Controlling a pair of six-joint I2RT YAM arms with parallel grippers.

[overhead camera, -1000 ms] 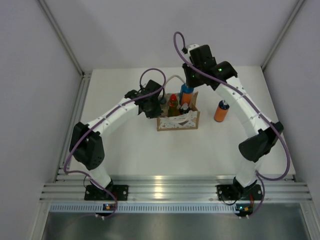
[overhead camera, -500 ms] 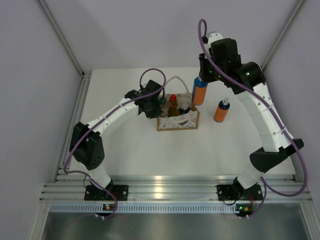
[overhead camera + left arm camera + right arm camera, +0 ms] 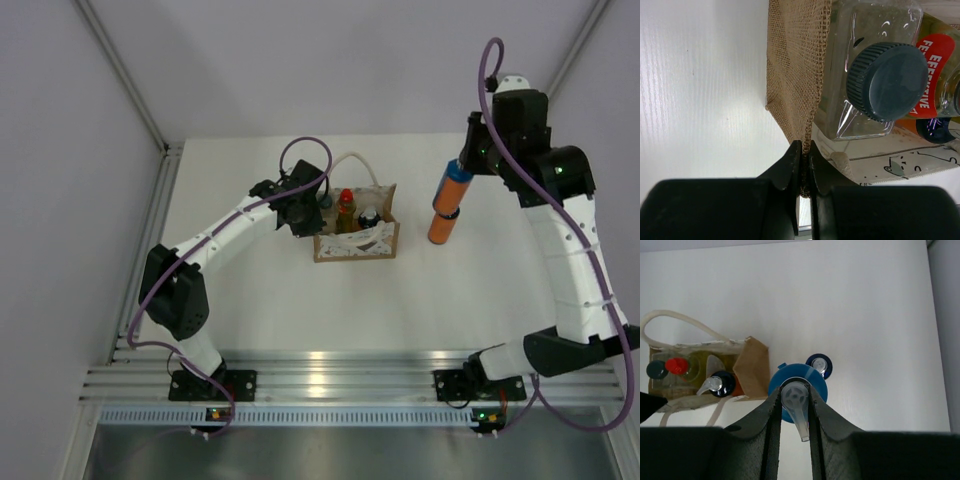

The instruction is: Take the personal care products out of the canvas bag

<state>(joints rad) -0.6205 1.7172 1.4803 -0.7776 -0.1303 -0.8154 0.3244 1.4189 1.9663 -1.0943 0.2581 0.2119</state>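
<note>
The canvas bag (image 3: 357, 243) stands mid-table. My left gripper (image 3: 304, 211) is shut on its left burlap wall (image 3: 797, 65), pinched between the jaws (image 3: 804, 150). Inside stand a clear bottle with dark cap (image 3: 887, 82), a yellow-green bottle with red cap (image 3: 346, 208) and an orange bottle with dark-blue cap (image 3: 369, 218). My right gripper (image 3: 467, 163) is shut on the pump head (image 3: 795, 392) of an orange bottle with blue cap (image 3: 453, 188), held in the air right of the bag. Just below it, another orange bottle (image 3: 440, 226) stands on the table, its dark-blue cap (image 3: 819, 364) showing.
The white table (image 3: 260, 300) is walled by grey panels on three sides. A cream rope handle (image 3: 355, 160) loops behind the bag. The right wrist view shows the bag (image 3: 747, 370) left of the held bottle.
My right arm has lifted the blue-capped orange bottle out of the bag and carried it right, over the standing orange bottle. The left gripper and the bag have not moved.
</note>
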